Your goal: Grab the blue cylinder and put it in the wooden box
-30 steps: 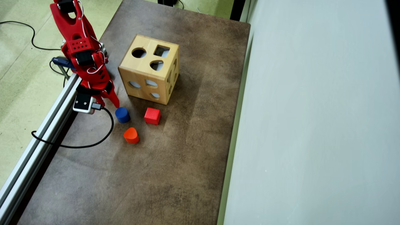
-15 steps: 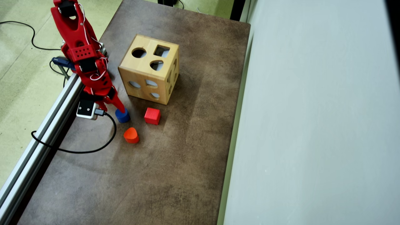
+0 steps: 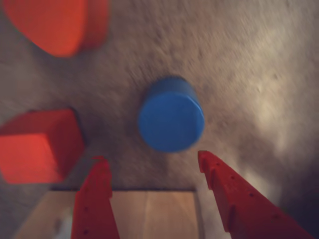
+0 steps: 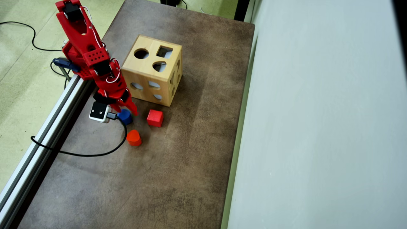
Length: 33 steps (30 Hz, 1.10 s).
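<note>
The blue cylinder [image 3: 171,118] stands upright on the brown table, in the middle of the wrist view. My gripper [image 3: 151,157] is open and empty. Its two red fingertips are just short of the cylinder, one to each side, and do not touch it. In the overhead view the gripper [image 4: 125,112] hangs over the blue cylinder [image 4: 126,117], which is partly hidden under it. The wooden box [image 4: 152,70], with shaped holes in its faces, stands just right of the arm. Its light wood also shows between the fingers in the wrist view [image 3: 154,214].
A red cube [image 4: 155,118] lies right of the cylinder in the overhead view, and shows at the left in the wrist view [image 3: 37,144]. An orange rounded block [image 4: 134,137] lies in front, at the top left of the wrist view [image 3: 55,22]. A black cable [image 4: 95,154] loops over the table.
</note>
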### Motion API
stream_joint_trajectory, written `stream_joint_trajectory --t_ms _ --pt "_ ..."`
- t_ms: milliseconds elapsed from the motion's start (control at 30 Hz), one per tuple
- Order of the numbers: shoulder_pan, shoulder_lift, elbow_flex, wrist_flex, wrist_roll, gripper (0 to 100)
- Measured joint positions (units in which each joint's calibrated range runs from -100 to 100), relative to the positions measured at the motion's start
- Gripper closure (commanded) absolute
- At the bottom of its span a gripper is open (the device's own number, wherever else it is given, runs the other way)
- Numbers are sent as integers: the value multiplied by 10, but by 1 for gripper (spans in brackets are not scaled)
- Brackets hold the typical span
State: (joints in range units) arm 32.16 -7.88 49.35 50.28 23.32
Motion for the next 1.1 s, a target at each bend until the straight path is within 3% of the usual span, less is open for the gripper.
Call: stream_joint_trajectory --t_ms 200,1100 --pt "0 0 0 45 -8 72" --pt "3 81 -57 44 -8 72"
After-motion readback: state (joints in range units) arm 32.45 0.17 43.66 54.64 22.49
